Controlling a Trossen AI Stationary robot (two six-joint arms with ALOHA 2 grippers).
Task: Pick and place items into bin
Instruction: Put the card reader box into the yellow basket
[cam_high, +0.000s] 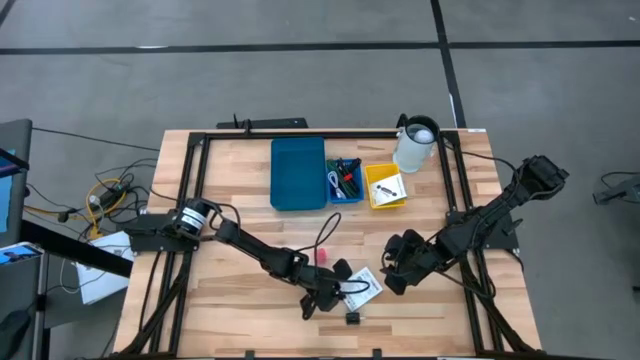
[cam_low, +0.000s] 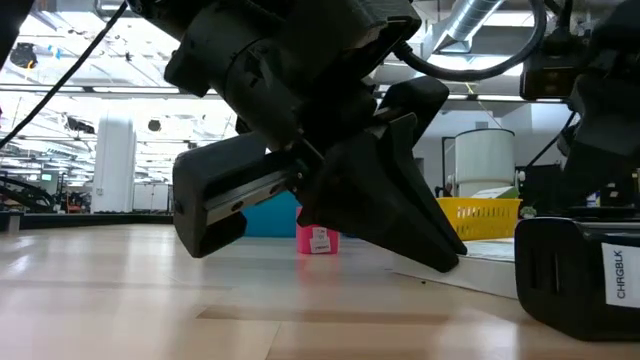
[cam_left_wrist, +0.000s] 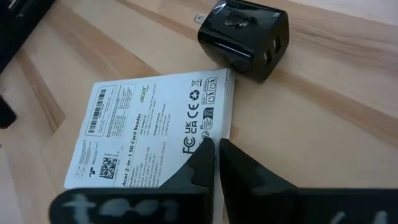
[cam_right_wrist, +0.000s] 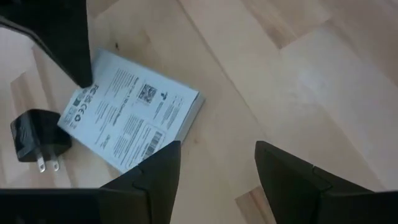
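The white printed card (cam_left_wrist: 149, 124) lies flat on the wood near the table's near edge (cam_high: 365, 288). Beside it sits the black block (cam_left_wrist: 245, 37), a plug charger (cam_high: 352, 318). A pink-red piece (cam_low: 318, 240) stands on the table farther back (cam_high: 322, 257). My left gripper (cam_left_wrist: 216, 146) is shut, with its tips down at the card's edge (cam_high: 343, 291). My right gripper (cam_right_wrist: 217, 168) hangs open above bare wood just right of the card (cam_high: 393, 275). Pen-like sticks lie in a small blue bin (cam_high: 345, 180). My left gripper has its shut fingertips (cam_left_wrist: 205, 152) on the card's short edge near its middle, slanting down from above and from the table's left. The card stays flat on the table. Whether the edge is caught between the tips, I cannot tell.
A large blue bin (cam_high: 298, 172) and a yellow bin (cam_high: 385, 187) with a card in it stand at the table's far side, next to a white jug (cam_high: 415, 145). A black cable loops near the pink piece (cam_high: 326, 230). Black frame rails border the table.
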